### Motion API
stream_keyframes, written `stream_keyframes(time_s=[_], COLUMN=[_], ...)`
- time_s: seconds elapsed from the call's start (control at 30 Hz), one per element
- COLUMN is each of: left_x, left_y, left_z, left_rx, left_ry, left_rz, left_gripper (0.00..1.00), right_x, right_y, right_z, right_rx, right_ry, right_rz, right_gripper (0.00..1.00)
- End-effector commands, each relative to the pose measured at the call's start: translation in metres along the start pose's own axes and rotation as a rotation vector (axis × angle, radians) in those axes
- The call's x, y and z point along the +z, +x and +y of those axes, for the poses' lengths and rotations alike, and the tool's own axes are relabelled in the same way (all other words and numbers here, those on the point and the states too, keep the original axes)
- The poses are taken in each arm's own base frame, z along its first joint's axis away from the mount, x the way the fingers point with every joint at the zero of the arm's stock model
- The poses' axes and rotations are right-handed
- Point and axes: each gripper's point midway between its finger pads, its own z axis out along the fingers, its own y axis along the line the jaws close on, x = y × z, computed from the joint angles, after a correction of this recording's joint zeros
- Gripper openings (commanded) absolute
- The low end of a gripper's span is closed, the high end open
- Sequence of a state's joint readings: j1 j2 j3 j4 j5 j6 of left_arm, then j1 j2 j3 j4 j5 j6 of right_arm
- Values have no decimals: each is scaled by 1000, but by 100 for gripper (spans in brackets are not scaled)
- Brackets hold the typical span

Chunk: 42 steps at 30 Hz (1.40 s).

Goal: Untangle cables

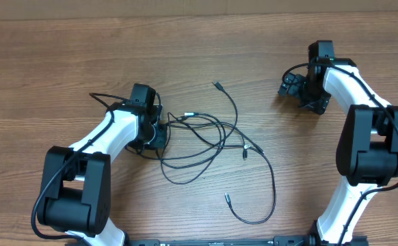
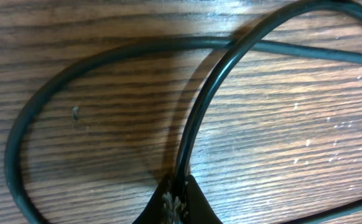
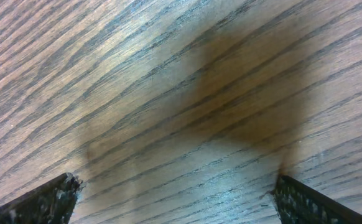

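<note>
No text, label, brand, number or sign can be read in any view. The cables (image 2: 201, 99) at the left gripper (image 2: 178, 202) carry no legible print. The table (image 3: 168, 74) under the right gripper (image 3: 175, 199) shows only wood grain.

The tabletop (image 1: 62, 68) is brown wood, strongly grained with a soft sheen. The cables (image 2: 201, 102) wear smooth, faintly glossy black sheathing. The right pincer (image 3: 176, 199) has matt, rough-edged black fingertips (image 3: 38, 204).
</note>
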State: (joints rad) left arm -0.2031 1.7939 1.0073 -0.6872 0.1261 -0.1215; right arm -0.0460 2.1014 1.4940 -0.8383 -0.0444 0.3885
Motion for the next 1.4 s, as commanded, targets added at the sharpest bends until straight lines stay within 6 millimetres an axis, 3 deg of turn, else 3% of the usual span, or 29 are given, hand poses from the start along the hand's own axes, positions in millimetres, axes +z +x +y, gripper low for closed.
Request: stream_keyframes(time_s=[0.0, 0.2, 0.37, 0.47, 0.73, 0.97, 1.23, 1.37], left_x=[26, 27, 33, 33, 37, 37, 36, 32], left_y=[28, 27, 21, 24, 22, 22, 22, 30], left_z=[-1, -6, -30, -34, -10, -7, 16, 43], left_rx=[-22, -28, -20, -10, -139, -148, -232, -331], left_ry=[20, 50, 197, 215, 67, 54, -82, -245], left_rz=[110, 105, 55, 64, 54, 54, 35, 29], left_gripper=[4, 4, 4, 4, 4, 4, 4, 4], right_x=[1, 1, 1, 1, 1, 1, 1, 1], right_y=[-5, -5, -5, -5, -5, -5, -5, -5], right_z=[-1, -1, -1, -1, -1, -1, -1, -1], right_rx=[6, 6, 6, 6, 6, 6, 6, 6], right_ry=[3, 3, 3, 3, 3, 3, 3, 3], right_rz=[-10, -10, -10, -10, -10, -10, -10, -10], right_gripper=[100, 100, 100, 100, 100, 100, 100, 100])
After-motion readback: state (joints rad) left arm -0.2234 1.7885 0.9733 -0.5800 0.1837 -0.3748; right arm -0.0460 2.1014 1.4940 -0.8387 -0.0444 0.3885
